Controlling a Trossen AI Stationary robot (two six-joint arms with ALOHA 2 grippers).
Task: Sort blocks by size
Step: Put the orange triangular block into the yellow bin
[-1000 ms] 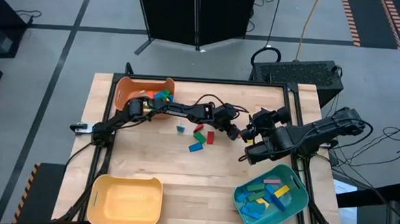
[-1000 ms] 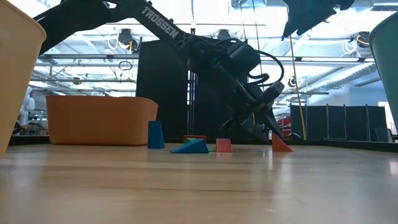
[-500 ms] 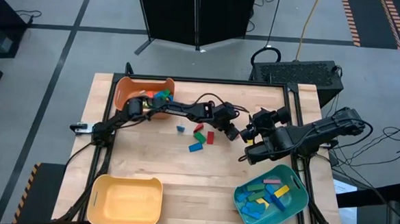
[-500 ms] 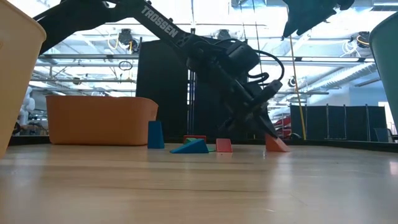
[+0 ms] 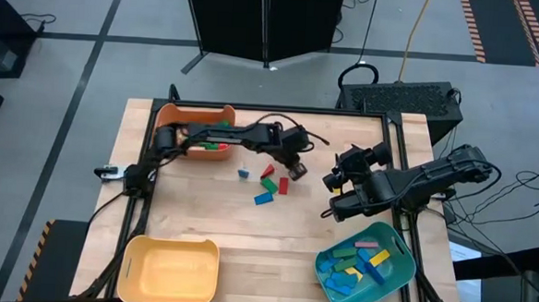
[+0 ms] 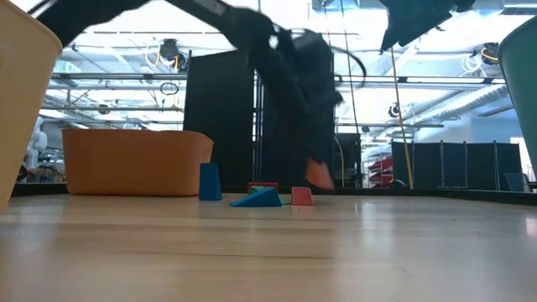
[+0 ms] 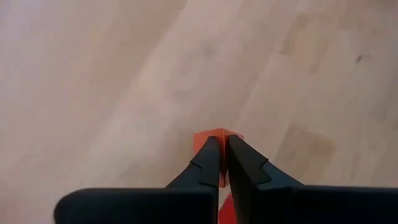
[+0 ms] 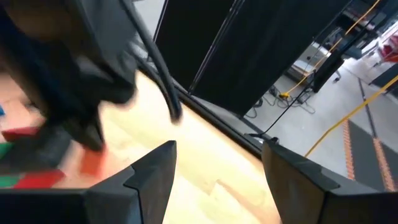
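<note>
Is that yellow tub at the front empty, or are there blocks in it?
Empty: from above, the yellow tub shows only its bare floor, no blocks inside.

I see a pale, smooth wooden table [image 5: 201,221] with visible grain, smooth plastic bins in orange [image 5: 174,118], yellow [image 5: 171,272] and teal [image 5: 402,269], and an orange block [image 7: 214,135] with flat painted faces between matt dark fingers [image 7: 249,168].

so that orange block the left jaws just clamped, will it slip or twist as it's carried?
Likely stiff: the orange block looks like solid painted wood. It may pivot, since the left gripper pinches it with narrow tips near one corner. It is probably light, being small beside the orange bin. The painted faces could be a bit slick.
</note>
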